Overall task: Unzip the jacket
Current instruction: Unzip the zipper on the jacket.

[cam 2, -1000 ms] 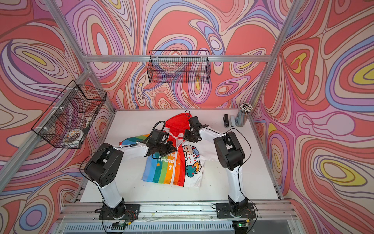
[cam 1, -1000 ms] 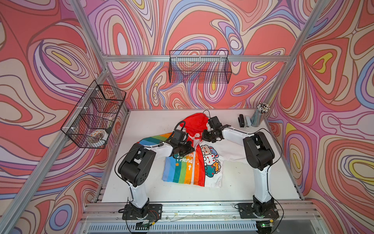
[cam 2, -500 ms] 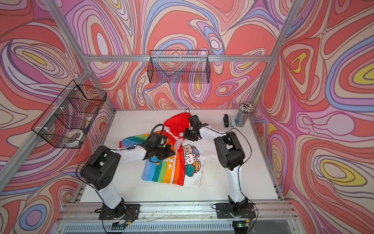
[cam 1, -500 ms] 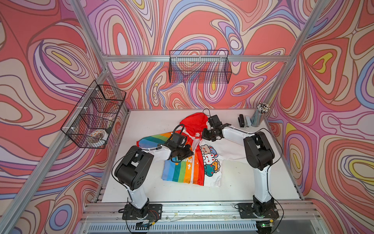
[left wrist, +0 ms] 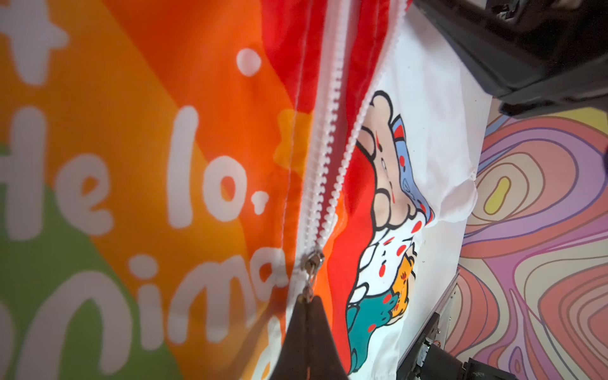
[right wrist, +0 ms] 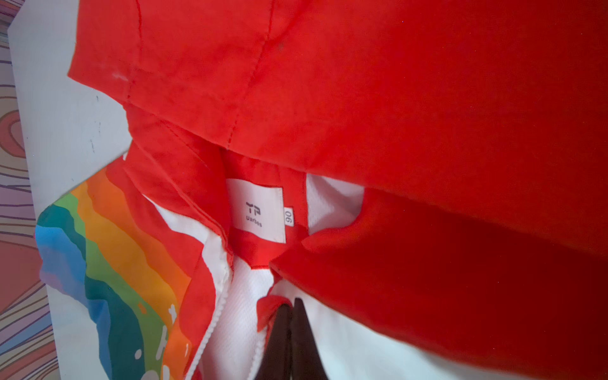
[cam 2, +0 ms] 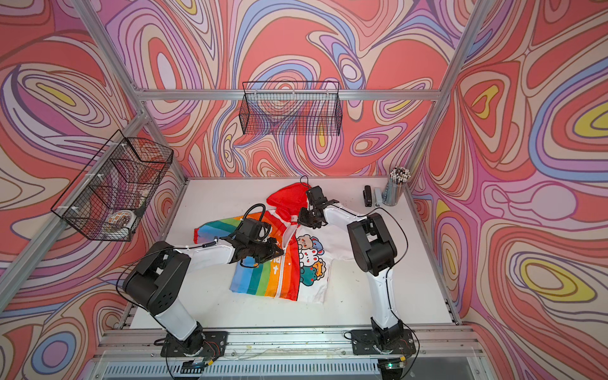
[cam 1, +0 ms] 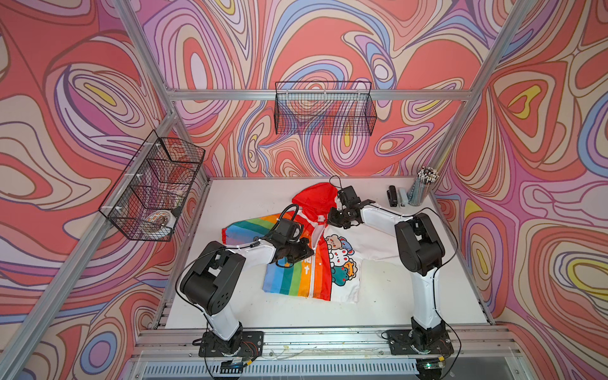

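One jacket (cam 1: 296, 279), two pincers (cam 1: 311, 251) (cam 1: 330, 219), two wire baskets (cam 1: 324, 115) (cam 1: 148, 210).

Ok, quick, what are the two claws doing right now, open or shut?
Left gripper: closed, pinching the small metal zipper pull.
Right gripper: closed on the red collar edge of the rainbow-and-white child's jacket.

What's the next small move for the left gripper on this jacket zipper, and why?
Probably draw the zipper pull toward the hem of the jacket. The left gripper is shut on it, the teeth are parted only down to mid-front, and the right gripper clamps the collar as an anchor.
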`<state>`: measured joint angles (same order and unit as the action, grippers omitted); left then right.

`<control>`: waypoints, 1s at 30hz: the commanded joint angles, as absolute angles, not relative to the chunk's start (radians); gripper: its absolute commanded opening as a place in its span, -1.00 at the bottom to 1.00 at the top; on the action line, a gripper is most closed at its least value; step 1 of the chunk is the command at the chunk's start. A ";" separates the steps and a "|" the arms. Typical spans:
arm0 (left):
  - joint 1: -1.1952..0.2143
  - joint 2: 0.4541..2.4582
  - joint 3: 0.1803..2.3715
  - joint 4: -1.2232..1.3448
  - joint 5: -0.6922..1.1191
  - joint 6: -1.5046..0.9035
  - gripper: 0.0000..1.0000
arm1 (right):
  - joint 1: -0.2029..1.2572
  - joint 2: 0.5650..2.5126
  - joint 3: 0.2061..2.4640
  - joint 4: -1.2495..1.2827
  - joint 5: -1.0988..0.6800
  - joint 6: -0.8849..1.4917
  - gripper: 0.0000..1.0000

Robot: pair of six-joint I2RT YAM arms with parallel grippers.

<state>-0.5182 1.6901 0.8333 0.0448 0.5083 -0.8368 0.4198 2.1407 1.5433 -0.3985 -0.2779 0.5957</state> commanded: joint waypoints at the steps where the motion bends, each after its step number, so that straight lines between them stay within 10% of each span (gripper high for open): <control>1: -0.525 1.653 0.809 -0.002 0.515 -0.815 -1.00 | 0.408 2.172 1.574 -0.391 -0.265 0.587 -1.00; 30: -0.557 1.592 0.710 -0.007 0.543 -0.805 -1.00 | 0.408 2.189 1.594 -0.386 -0.266 0.587 -1.00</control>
<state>-0.5491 1.6173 0.7296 0.0292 0.5285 -0.8185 0.4198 2.1700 1.5677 -0.3981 -0.2852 0.5953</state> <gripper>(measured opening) 0.047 0.043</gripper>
